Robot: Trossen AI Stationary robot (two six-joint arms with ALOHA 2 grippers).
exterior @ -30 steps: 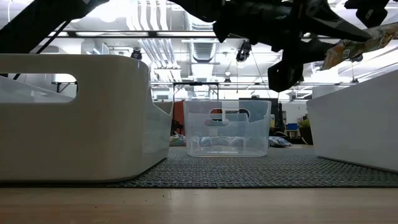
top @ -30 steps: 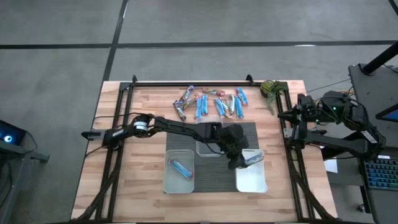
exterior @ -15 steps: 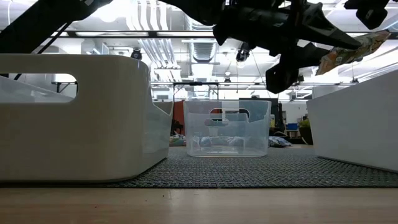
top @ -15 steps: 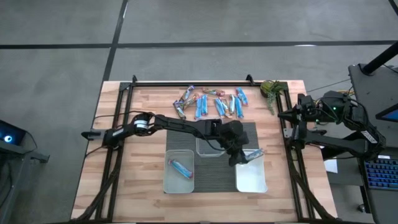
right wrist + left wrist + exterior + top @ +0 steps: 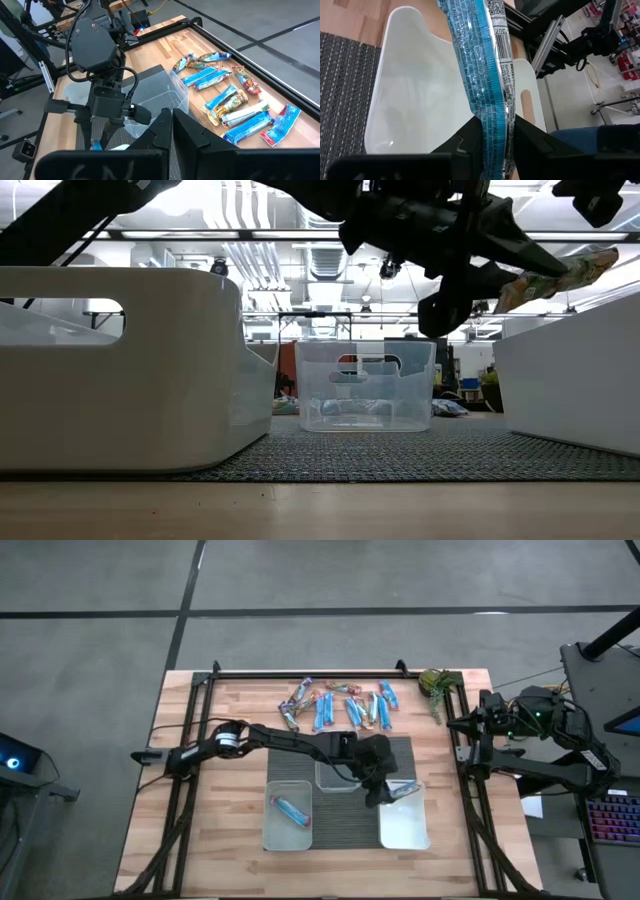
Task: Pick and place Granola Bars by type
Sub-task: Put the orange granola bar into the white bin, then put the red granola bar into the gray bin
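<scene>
Gripping blue bar (image 5: 482, 85), left claw (image 5: 378, 789) over white tub (image 5: 405, 830), loose bars (image 5: 340, 705) beyond

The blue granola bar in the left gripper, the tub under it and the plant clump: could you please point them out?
Blue granola bar (image 5: 485, 75), left wrist view, wrapper's middle.
Right tub (image 5: 404, 832), high view, bare floor.
Plant clump (image 5: 434, 682), high view, its centre.

Three tubs (image 5: 289, 810) on the desk (image 5: 230, 700). One bar (image 5: 291, 809) in the left tub, one bar (image 5: 482, 75) in the left gripper (image 5: 382, 792). Loose bars (image 5: 340, 705): roughly a dozen, exact count unclear.
</scene>
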